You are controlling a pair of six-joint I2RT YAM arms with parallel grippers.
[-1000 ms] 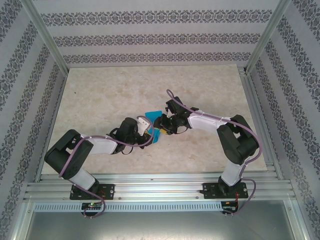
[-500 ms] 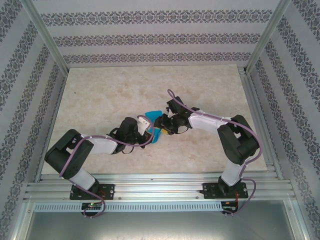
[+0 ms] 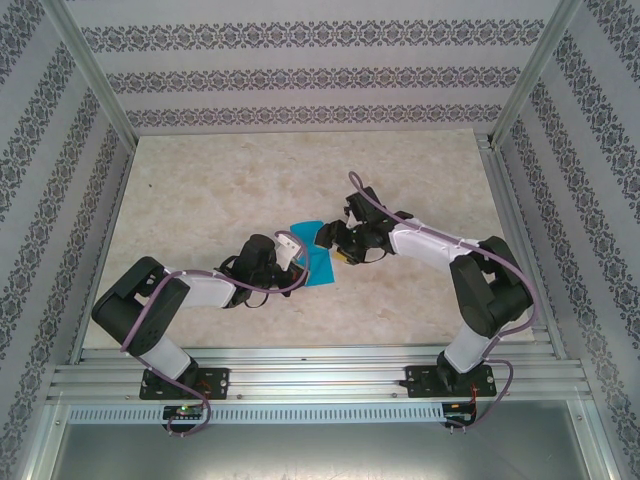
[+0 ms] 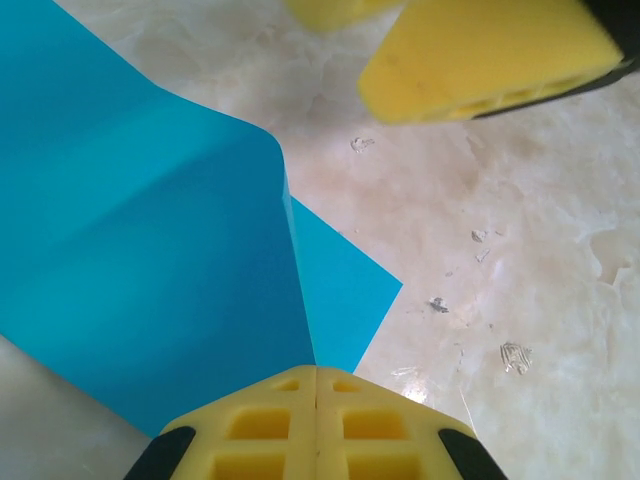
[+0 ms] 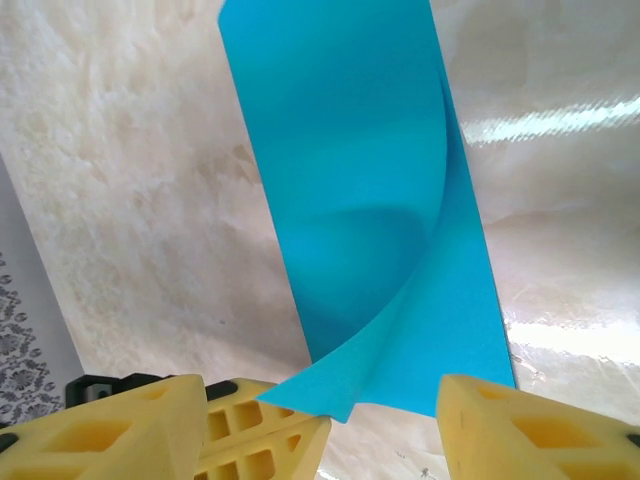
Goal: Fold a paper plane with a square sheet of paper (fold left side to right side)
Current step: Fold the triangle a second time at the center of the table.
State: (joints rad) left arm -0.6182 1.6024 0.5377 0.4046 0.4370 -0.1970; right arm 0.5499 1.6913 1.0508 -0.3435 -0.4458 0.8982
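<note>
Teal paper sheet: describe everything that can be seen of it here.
The square sheet of paper is thin, teal-blue and smooth, with a slight sheen. It is loosely doubled over, not creased: the lower layer lies flat on the marbled table, and the upper layer arches over it in a soft curl. The left gripper is shut on the upper layer's corner. The right gripper stands open just beyond, apparently clear of it. The sheet sits mid-table, between them.

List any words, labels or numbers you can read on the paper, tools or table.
None to read. The blue paper is blank on the faces in view, the left tool and right tool are plain yellow, the table has marble veining, and the wallpaper is ornament, not lettering.
</note>
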